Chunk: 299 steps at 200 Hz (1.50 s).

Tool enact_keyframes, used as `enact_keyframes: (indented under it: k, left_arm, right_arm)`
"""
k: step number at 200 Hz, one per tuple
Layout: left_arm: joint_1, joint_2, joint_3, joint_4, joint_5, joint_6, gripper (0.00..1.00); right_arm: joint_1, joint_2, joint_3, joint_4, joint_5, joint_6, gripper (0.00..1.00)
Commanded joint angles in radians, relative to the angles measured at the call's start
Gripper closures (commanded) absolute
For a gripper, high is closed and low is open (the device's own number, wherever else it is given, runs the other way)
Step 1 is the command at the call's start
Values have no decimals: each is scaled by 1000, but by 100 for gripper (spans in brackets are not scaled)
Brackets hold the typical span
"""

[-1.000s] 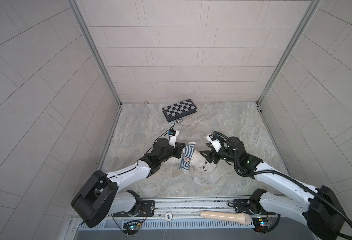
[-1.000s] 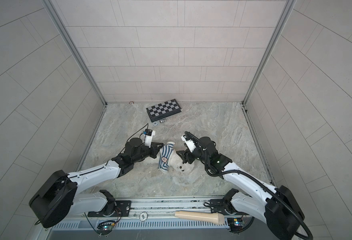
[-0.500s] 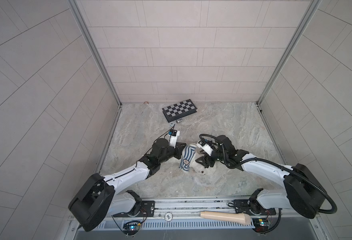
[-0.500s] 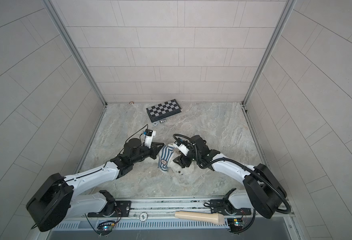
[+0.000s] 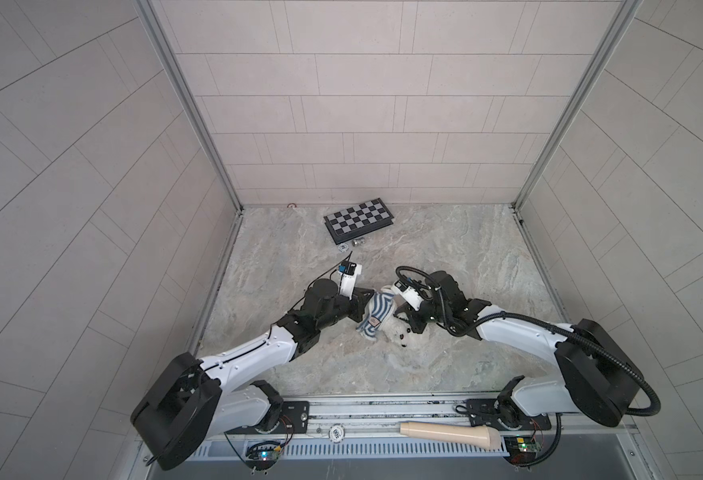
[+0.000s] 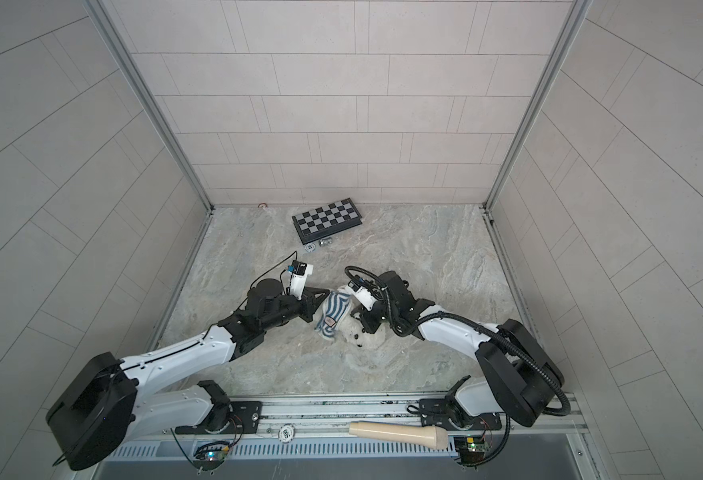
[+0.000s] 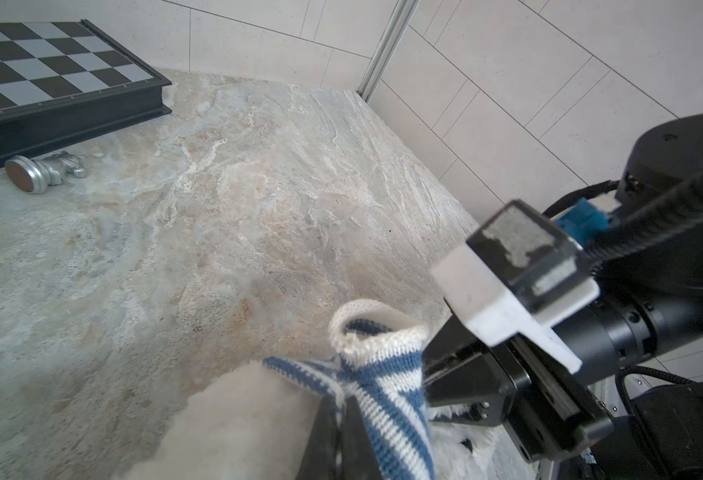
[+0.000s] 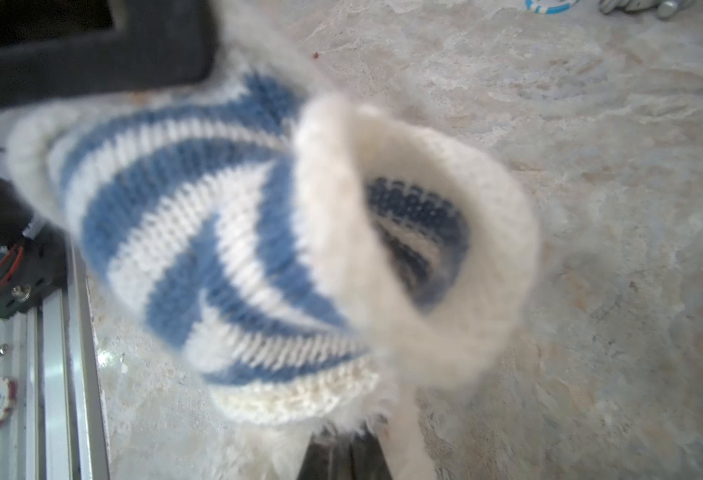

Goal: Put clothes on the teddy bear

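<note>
Fluffy white plush teddy bear (image 5: 404, 332): lying on the marbled grey tabletop (image 5: 424, 249) between the two arms, dark eyes and nose facing up.
Blue-and-white striped knitted shirt (image 5: 376, 316): bunching over part of the bear, one opening gaping.
Left gripper (image 7: 339, 432): jaws clamping together on the shirt's striped cloth.
Right gripper (image 8: 343, 455): jaws pressing tight in the bear's fur, just beside the shirt's cream hem.

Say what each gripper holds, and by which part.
Left gripper: the shirt, by its striped edge. Right gripper: the teddy bear, by fur; which part unclear.
</note>
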Motion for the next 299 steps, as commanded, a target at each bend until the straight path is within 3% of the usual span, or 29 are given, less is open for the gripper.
enact_keyframes:
  k: [1, 60, 110, 130, 167, 183, 205, 229, 261, 281, 299]
  left_arm:
    - [-18, -64, 25, -55, -7, 23, 100]
    - [-27, -188, -20, -166, -52, 24, 100]
    - [-27, -111, 41, -155, -35, -22, 100]
    - [-27, -95, 74, -179, -33, -45, 86]
    - [-28, -133, 47, -190, -1, -43, 43]
    - [-27, -126, 31, -186, 1, -42, 38]
    - [-27, -66, 50, -168, 13, -15, 38]
    - [-33, 24, 74, -134, 59, -5, 45]
    - [-70, 39, 52, -99, 59, 5, 51]
    - [-84, 56, 48, -95, 42, 16, 61]
    - [-83, 63, 51, -98, 31, 16, 82]
  right_arm:
    - [-10, -1, -9, -7, 83, 81, 100]
    - [-33, -23, -66, 35, 154, 217, 100]
    - [-11, -69, -51, 59, 122, 187, 100]
    - [4, -90, -38, 17, 135, 159, 100]
    - [21, -123, -71, 36, 130, 123, 100]
    - [27, -133, -79, 38, 119, 103, 100]
    - [28, -135, -93, 61, 114, 95, 100]
    - [28, -130, -92, 68, 114, 108, 100]
    - [26, -102, -85, 67, 135, 141, 100]
    - [26, -87, -77, 70, 127, 149, 100]
    - [24, -87, -72, 56, 152, 156, 100]
